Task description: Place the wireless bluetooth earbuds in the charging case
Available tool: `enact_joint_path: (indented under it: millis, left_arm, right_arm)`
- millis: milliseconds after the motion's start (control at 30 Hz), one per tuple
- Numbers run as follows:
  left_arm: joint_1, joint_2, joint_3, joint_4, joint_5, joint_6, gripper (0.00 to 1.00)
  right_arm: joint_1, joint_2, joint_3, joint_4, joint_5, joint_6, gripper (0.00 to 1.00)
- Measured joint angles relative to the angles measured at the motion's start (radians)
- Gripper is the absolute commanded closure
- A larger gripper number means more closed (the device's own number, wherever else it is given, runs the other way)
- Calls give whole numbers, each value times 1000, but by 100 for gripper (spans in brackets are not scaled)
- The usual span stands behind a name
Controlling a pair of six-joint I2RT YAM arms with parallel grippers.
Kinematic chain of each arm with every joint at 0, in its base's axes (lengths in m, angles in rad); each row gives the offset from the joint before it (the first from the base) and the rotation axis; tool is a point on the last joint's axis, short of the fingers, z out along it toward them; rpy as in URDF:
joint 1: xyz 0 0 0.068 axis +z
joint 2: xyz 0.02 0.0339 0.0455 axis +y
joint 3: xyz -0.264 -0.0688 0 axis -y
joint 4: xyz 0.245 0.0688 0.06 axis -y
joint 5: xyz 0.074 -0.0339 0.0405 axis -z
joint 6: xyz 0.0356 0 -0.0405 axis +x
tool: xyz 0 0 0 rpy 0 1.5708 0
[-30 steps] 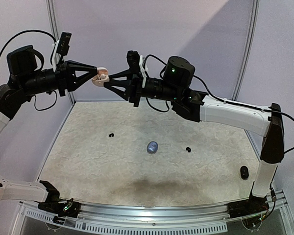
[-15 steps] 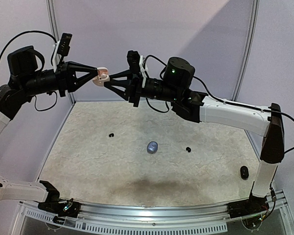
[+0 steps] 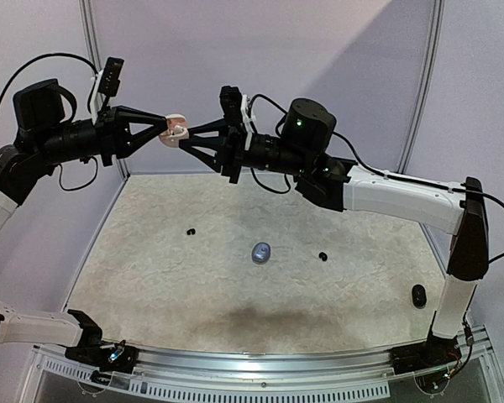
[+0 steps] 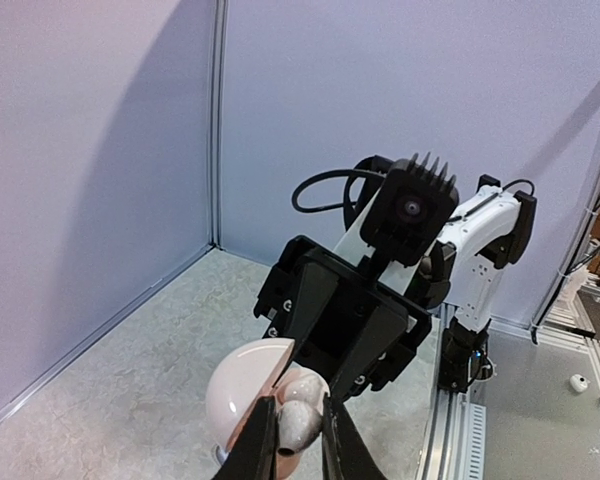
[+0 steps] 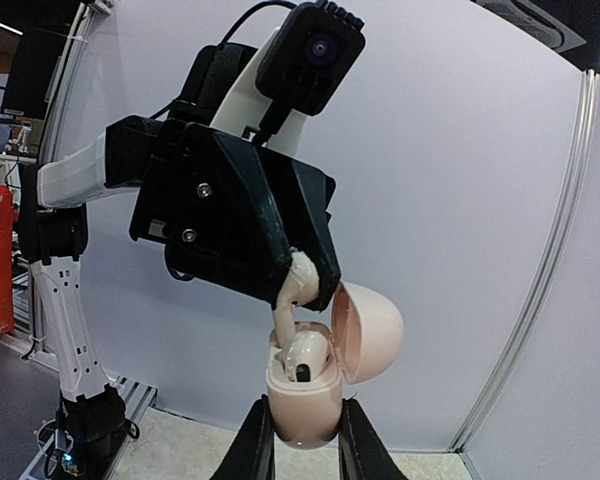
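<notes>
High above the table my two grippers meet tip to tip. My right gripper is shut on the body of a pale pink charging case, whose lid stands open. One white earbud sits in the case. My left gripper is shut on a second white earbud, whose stem reaches down into the case mouth. Two black earbuds lie on the table below.
A silvery-blue case lies mid-table and a black case near the right arm's base. Pale walls with a metal corner post close in the back and sides. A rail runs along the near edge.
</notes>
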Motion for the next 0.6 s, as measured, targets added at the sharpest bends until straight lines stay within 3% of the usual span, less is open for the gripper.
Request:
enact_joint_path:
  millis: [300, 600]
  left_arm:
    - [0, 2, -27, 47, 4, -50, 100]
    - [0, 4, -26, 46, 1, -37, 74]
  right_arm:
    - [0, 0, -10, 39, 7, 48, 100]
    - [0, 0, -12, 45, 9, 70, 100]
